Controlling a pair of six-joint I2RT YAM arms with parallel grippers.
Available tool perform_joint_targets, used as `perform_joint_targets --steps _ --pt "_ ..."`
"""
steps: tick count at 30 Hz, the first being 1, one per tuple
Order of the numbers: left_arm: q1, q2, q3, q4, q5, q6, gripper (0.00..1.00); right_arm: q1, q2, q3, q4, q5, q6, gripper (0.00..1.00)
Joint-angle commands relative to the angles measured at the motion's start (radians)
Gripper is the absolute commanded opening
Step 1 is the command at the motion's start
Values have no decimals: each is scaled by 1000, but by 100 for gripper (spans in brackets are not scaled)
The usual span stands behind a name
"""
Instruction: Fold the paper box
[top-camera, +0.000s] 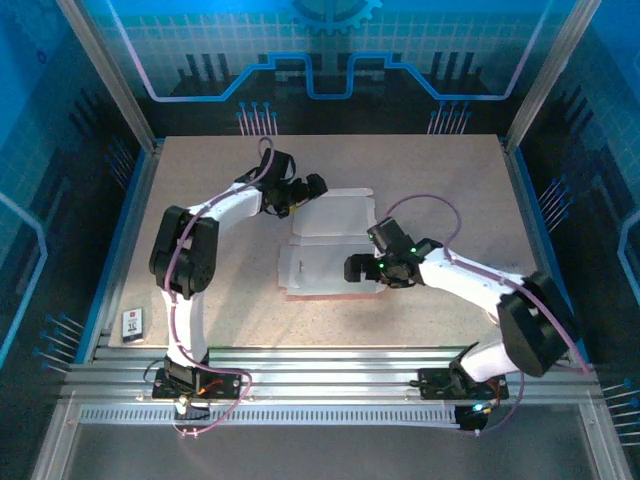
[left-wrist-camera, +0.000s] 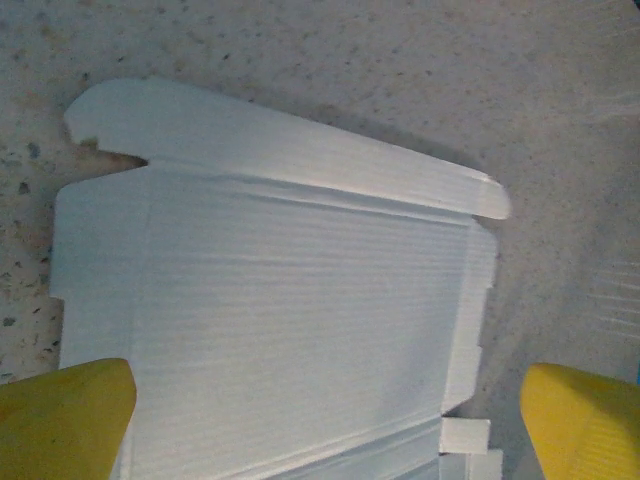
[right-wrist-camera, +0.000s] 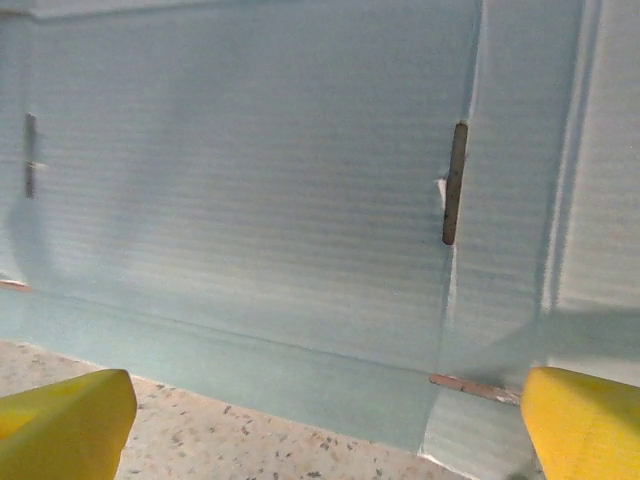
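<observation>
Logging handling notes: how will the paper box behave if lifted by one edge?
Probably floppy: the paper box is a thin creased sheet, likely hinging at its score lines. Likely light, so a push may slide it over the table.

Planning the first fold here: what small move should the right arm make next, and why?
Probably lower the right gripper onto the near edge flap of the paper box: the gripper's jaws stand open above it, and the sheet lies flat, held by nothing.
</observation>
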Motion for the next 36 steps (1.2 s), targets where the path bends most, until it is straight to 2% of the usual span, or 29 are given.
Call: perform_joint_targets --steps 1,7,15,25,36 --pt "5 -110 -29 -122 4 75 99 0 -104 6 -42 12 -51 100" --pt "23 -360 -266 -175 38 145 99 -14 -179 34 -99 -132 -180 100" --pt "33 -560 -562 -137 167 79 99 -11 -137 9 -36 -183 -149 100" --pt "-7 -658 -827 -67 184 -2 99 -5 -36 -34 85 -239 -100 100" --pt "-75 -645 -857 -16 214 -50 99 -1 73 -65 131 -232 -62 100"
